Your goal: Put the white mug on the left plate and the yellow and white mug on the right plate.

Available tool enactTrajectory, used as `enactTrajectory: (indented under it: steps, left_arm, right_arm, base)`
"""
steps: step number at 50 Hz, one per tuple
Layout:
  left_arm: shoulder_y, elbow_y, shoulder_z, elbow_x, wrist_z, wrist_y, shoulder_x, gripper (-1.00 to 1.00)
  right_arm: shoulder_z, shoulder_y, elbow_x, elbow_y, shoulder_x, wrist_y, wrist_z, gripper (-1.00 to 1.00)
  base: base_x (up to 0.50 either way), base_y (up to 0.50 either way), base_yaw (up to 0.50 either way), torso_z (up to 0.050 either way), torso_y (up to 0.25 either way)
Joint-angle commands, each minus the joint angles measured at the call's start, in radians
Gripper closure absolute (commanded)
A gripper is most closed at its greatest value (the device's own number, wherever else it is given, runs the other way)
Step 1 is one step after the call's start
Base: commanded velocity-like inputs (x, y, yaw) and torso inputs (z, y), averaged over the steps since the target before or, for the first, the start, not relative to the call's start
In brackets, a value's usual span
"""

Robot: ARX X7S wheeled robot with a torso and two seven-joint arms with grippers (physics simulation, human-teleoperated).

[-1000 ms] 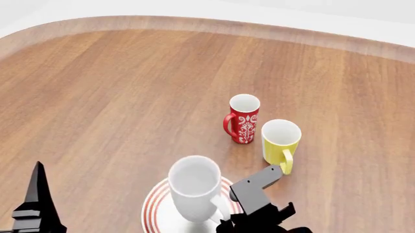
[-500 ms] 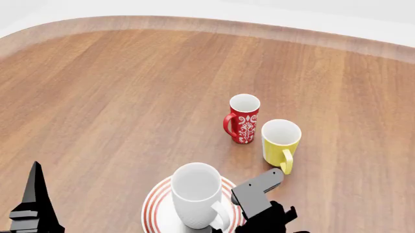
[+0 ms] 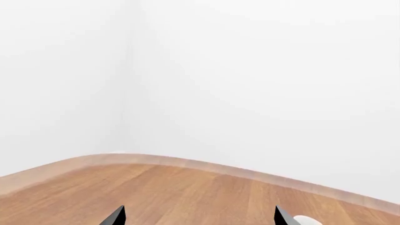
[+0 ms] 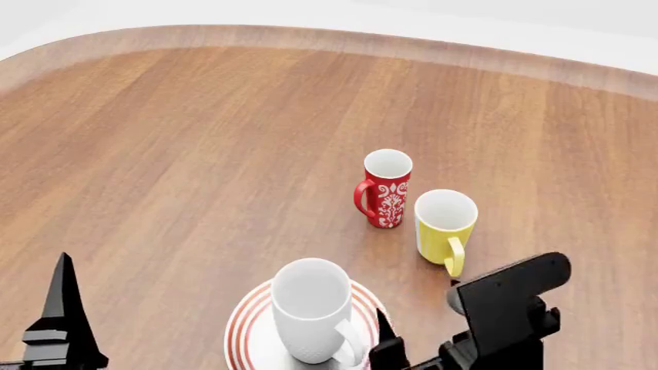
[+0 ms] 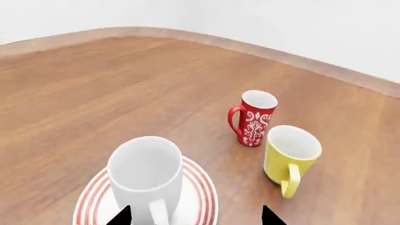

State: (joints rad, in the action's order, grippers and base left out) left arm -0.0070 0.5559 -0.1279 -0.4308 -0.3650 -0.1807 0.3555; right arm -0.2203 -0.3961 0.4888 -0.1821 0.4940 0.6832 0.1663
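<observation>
At about 7 o'clock in the head view a black tip of the left fingers (image 4: 64,316) stands above the bench (image 4: 185,154); in the left wrist view the two tips are set wide apart with nothing between them, so they are open. Only the wooden bench edge and white walls fill that view, plus a sliver of something white beside one tip, too small to name

Near 6 o'clock the white mug (image 4: 311,310) stands upright on the left plate (image 4: 242,331), handle toward the robot. The plate's red rings show around the mug's base. The right plate is out of sight

Just right of it, at the lower edge, the right arm (image 4: 504,308) rises over the bench. The right fingers (image 5: 195,216) show only as two dark tips in the right wrist view, spread to either side of the white mug's handle and not touching it: open, holding nothing

Toward 1 o'clock from the white mug stands the red mug (image 4: 386,189), upright, handle to the left. Just beside it, nearer the robot and to the right, the yellow mug (image 4: 444,225) stands upright on bare wood, handle toward the robot; whether the two touch I cannot tell
</observation>
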Motion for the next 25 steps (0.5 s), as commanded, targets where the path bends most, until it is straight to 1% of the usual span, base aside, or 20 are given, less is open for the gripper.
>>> enactTrajectory:
  steps: [1, 6, 7, 9, 17, 25]
  left_arm:
    - [-0.008, 0.001, 0.001, -0.006, -0.003, -0.003, 0.006, -1.0]
    - [-0.005, 0.006, -0.002, -0.005, -0.004, -0.003, 0.007, -1.0]
    - [-0.002, 0.009, -0.003, -0.004, -0.005, -0.002, 0.008, -1.0]
    - [0.002, 0.013, -0.005, -0.001, -0.006, 0.0, 0.009, -1.0]
    - [0.011, 0.017, 0.001, -0.004, -0.012, 0.006, 0.011, -1.0]
    - [0.015, 0.023, -0.001, -0.005, -0.016, 0.006, 0.013, -1.0]
  right_arm:
    - [0.132, 0.013, 0.021, -0.105, -0.001, -0.098, -0.057, -1.0]
    - [0.171, -0.028, 0.027, -0.049, -0.038, -0.113, -0.095, -1.0]
    - [0.175, -0.044, 0.015, -0.031, -0.049, -0.109, -0.121, -1.0]
    - [0.217, -0.081, 0.058, 0.01, -0.079, -0.068, -0.154, -1.0]
    - [0.111, -0.152, -0.023, 0.136, -0.099, -0.017, -0.185, -1.0]
    - [0.074, -0.156, -0.065, 0.213, -0.125, -0.029, -0.21, -1.0]
  base:
    - [0.0, 0.0, 0.0, 0.0, 0.0]
    - [0.0, 0.0, 0.0, 0.0, 0.0]
    - [0.0, 0.0, 0.0, 0.0, 0.0]
    - [0.0, 0.0, 0.0, 0.0, 0.0]
    - [0.0, 0.0, 0.0, 0.0, 0.0]
    - [0.0, 0.0, 0.0, 0.0, 0.0]
